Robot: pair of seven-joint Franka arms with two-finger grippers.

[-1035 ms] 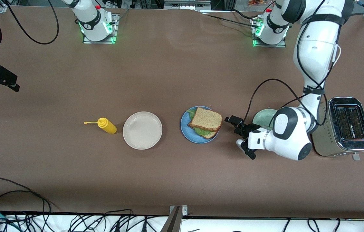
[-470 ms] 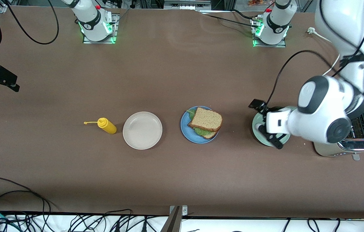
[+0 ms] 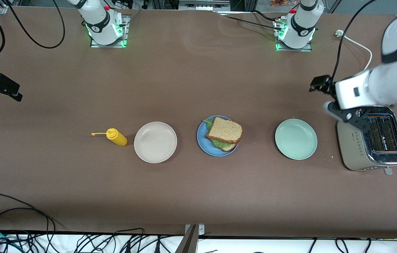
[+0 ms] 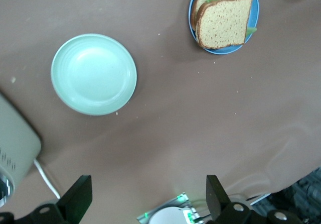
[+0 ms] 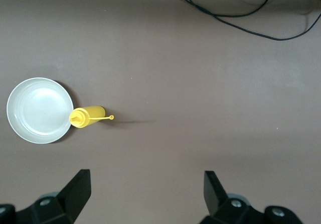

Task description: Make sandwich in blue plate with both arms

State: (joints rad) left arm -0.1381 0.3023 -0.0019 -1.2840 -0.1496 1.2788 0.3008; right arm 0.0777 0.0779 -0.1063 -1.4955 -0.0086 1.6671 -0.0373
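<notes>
Front view: a high camera across the table (image 3: 191, 88) faces both arm bases and looks steeply down on the whole surface. Left wrist view: looks straight down from well above, taking in the mint-green plate (image 4: 94, 74), the blue plate (image 4: 253, 14) with the sandwich (image 4: 223, 21), and a toaster corner (image 4: 15, 143); all also appear in the front view. Right wrist view: looks down from high over the right arm's end, sharing the white plate (image 5: 40, 110) and yellow bottle (image 5: 88, 117) with the front view.
</notes>
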